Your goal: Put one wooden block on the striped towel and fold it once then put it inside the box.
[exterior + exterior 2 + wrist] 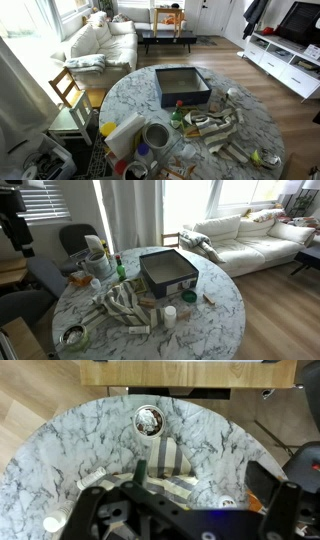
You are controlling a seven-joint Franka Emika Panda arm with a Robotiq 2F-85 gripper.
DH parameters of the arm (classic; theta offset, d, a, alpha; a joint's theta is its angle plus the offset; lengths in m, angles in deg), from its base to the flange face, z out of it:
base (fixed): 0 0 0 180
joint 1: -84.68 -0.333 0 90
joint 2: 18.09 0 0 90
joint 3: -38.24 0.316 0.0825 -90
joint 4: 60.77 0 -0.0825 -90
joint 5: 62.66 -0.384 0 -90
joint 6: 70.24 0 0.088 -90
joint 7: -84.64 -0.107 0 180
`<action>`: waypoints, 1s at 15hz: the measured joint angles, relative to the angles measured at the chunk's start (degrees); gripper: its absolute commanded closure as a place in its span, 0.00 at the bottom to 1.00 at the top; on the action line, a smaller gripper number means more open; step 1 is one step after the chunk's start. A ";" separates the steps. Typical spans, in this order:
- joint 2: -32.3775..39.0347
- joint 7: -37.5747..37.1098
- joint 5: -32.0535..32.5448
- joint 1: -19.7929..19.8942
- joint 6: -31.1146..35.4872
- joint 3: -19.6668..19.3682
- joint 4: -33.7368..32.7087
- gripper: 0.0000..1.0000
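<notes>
The striped towel (212, 126) lies crumpled on the round marble table (135, 95), in front of the dark open box (182, 86). It also shows in an exterior view (125, 308) and in the wrist view (168, 464). Small wooden blocks lie around the towel (237, 152), and one (208, 298) lies beside the box. The box (167, 270) looks empty. My gripper (185, 510) hangs high above the near edge of the towel with its fingers spread wide and nothing between them. I can make it out in one of the exterior views.
A round container (149, 422) lies beyond the towel, also in an exterior view (73, 335). A green bottle (143, 468) stands by the towel. Cups and containers (95, 260) crowd one side of the table. A white bottle (170, 315) stands near the towel. Chairs and a sofa (100, 40) surround the table.
</notes>
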 measured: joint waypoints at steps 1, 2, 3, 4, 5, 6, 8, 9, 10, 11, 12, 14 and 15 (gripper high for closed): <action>0.00 0.00 0.00 0.00 0.00 0.00 0.00 0.00; 0.00 0.00 0.00 0.00 0.00 0.00 0.00 0.00; 0.00 0.00 0.00 0.00 0.00 0.00 0.00 0.00; 0.00 0.00 0.00 0.00 0.00 0.00 0.00 0.00; 0.00 0.00 0.00 0.00 0.00 0.00 0.00 0.00; 0.00 0.00 0.00 0.00 0.00 0.00 0.00 0.00; 0.00 0.00 0.00 0.00 0.00 -0.01 0.00 0.00; 0.31 -1.15 0.00 0.24 0.57 -0.06 0.03 0.00; 0.84 -3.42 0.08 0.97 2.51 -0.17 0.30 0.00; 1.92 -5.50 0.17 2.09 5.36 -0.42 0.86 0.00; 3.54 -7.31 0.22 3.36 8.99 -0.81 1.57 0.00; 7.76 -10.99 0.30 6.04 17.75 -1.67 3.25 0.00; 10.15 -12.89 0.32 7.27 22.24 -1.89 3.88 0.00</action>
